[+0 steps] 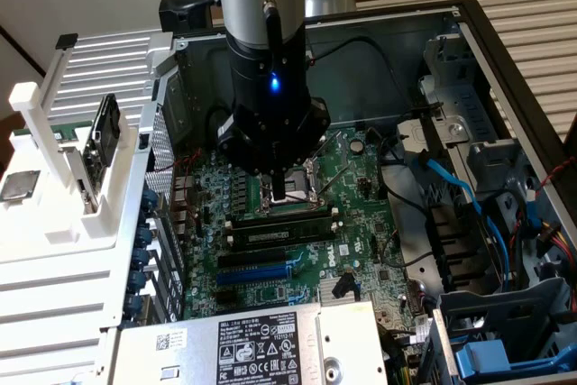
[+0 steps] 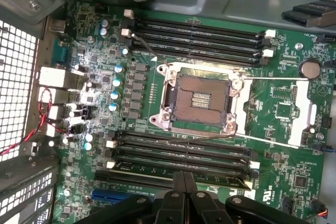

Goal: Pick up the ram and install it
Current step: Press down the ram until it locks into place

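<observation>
Fingers point(image 2: 185, 192) of the black gripper point(image 2: 184, 203) are pressed together, tips clear of the flat dark-green ram point(image 2: 173, 169), which is seated in the slot beside the square metal CPU socket point(image 2: 202, 98).

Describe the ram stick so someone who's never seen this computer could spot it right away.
Find the open computer case and its green motherboard, with the square CPU socket in the middle. On the blue slot's side of that socket lies a bank of long black memory slots. The ram sits in the outermost one, right by the end effector: a green stick with a pale label, while its neighbours are bare.
</observation>
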### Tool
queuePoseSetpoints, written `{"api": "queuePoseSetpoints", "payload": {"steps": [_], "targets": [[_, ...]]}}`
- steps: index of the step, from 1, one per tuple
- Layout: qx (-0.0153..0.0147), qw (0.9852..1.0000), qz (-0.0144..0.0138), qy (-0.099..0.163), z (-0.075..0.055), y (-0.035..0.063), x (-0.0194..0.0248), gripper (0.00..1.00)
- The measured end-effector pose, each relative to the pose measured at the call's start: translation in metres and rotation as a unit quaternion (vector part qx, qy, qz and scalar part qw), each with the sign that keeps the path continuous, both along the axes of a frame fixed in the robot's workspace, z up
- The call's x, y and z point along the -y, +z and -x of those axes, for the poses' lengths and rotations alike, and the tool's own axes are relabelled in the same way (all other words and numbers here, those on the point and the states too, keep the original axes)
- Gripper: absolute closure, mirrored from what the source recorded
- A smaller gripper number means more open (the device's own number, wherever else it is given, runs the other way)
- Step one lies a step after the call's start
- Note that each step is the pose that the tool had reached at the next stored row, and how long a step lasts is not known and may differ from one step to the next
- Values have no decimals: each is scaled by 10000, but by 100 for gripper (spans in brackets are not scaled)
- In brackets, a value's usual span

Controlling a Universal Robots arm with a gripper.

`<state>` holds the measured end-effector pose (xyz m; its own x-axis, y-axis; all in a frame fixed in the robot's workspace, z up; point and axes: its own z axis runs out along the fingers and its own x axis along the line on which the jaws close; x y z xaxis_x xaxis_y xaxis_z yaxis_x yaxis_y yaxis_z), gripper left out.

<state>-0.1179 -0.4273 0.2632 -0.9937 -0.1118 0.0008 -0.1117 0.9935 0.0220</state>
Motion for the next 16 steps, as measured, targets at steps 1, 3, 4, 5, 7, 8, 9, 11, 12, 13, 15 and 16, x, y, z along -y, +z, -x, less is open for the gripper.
{"api": "queuePoseSetpoints", "payload": {"steps": [1, 3, 4, 5, 7, 8, 9, 11, 12, 13, 15, 16], "targets": [[0, 10000, -4, -33, 0, 0, 0, 90], [0, 9999, -10, -127, 0, 1, 0, 90], [0, 9998, -13, -179, 0, 2, 0, 90], [1, 9997, -15, -230, 0, 2, 0, 90], [1, 9990, -21, -435, 0, 7, 0, 90], [0, 9988, -22, -485, 0, 9, 0, 90], [1, 9986, -23, -528, -1, 10, 0, 90], [1, 9983, -26, -581, 0, 10, 0, 90], [0, 9981, -27, -609, 0, 11, 0, 90], [1, 9981, -26, -610, 0, 11, 0, 90], [0, 9981, -22, -609, 0, 11, 1, 90], [-3, 9981, -21, -609, -1, 12, 1, 90]]}}
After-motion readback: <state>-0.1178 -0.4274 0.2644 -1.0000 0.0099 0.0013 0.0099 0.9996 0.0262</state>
